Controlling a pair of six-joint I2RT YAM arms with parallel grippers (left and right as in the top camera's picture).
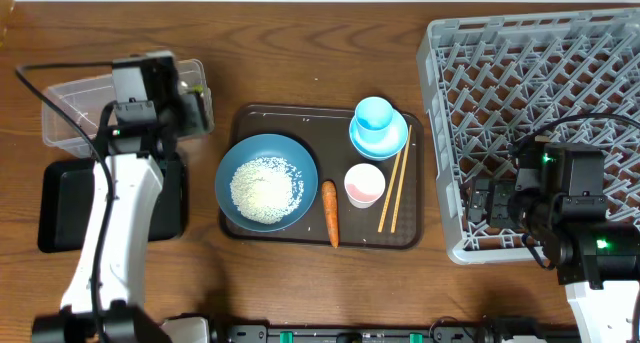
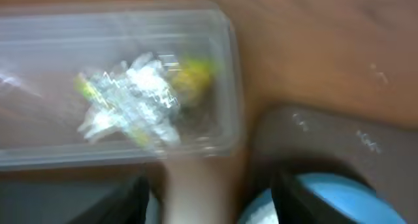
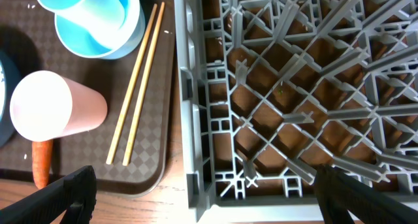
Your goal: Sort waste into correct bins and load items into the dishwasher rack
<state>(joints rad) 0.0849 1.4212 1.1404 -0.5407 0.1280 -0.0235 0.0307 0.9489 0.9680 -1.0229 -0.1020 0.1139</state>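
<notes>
The wrapper scraps (image 2: 130,100) lie blurred inside the clear tub (image 2: 215,48). My left gripper (image 2: 212,208) hangs over the tub's right end (image 1: 195,105), jaws apart and holding nothing. On the brown serving tray (image 1: 300,118) are the blue bowl (image 1: 300,153) of rice (image 1: 265,188), the carrot (image 1: 329,213), the white-pink cup (image 1: 364,184), the light-blue cup on its saucer (image 1: 378,123) and two chopsticks (image 1: 393,190). My right gripper (image 3: 209,204) is wide open above the grey rack's (image 3: 294,87) front left corner, empty.
The black tray (image 1: 60,208) lies in front of the clear tub (image 1: 70,108), partly under my left arm. The rack (image 1: 540,103) fills the right side. A strip of bare wood separates it from the serving tray (image 3: 78,178).
</notes>
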